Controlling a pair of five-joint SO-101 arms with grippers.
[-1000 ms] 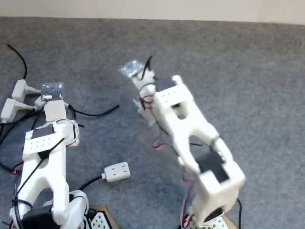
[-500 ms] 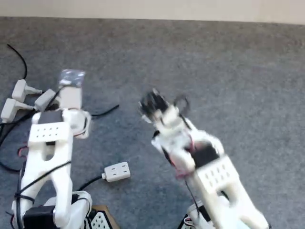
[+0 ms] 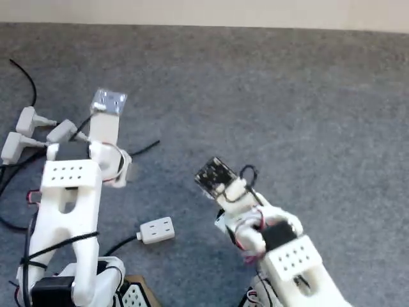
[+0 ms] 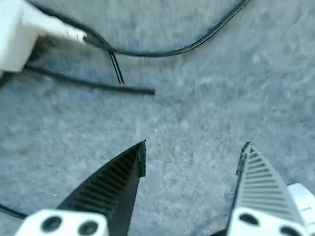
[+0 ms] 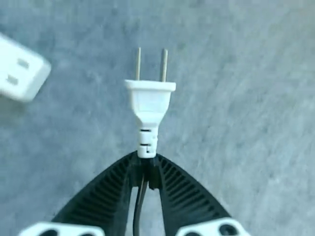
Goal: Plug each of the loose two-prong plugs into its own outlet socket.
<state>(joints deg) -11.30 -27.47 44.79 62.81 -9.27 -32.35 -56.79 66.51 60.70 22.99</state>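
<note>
High view: at the far left edge of the grey carpeted worktop [image 3: 332,96] lie three white plugs [image 3: 25,119] close together, with black cables [image 3: 131,152] trailing among them and out toward the middle. The left arm [image 3: 67,192] stands just beside them, its front end aimed up the worktop past the nearest plug. Right of that arm's base, a white outlet socket [image 3: 157,230] lies flat with its slots facing up, a black cord leading from it toward the arm bases. Further right, well apart from the three plugs, the right arm [image 3: 281,249] points toward the middle of the worktop.

In the left wrist view, the left gripper [image 4: 192,150] has its fingers spread wide over bare carpet, with nothing between them. One white plug and two black cable runs lie ahead of it, apart from the fingers.

In the right wrist view, the right gripper [image 5: 145,160] is pressed together on the neck of a white two-prong plug [image 5: 149,98], right where the cord enters. The prongs point straight away from the gripper. The outlet socket [image 5: 19,73] lies near this plug, off to one side and not touching it.
</note>
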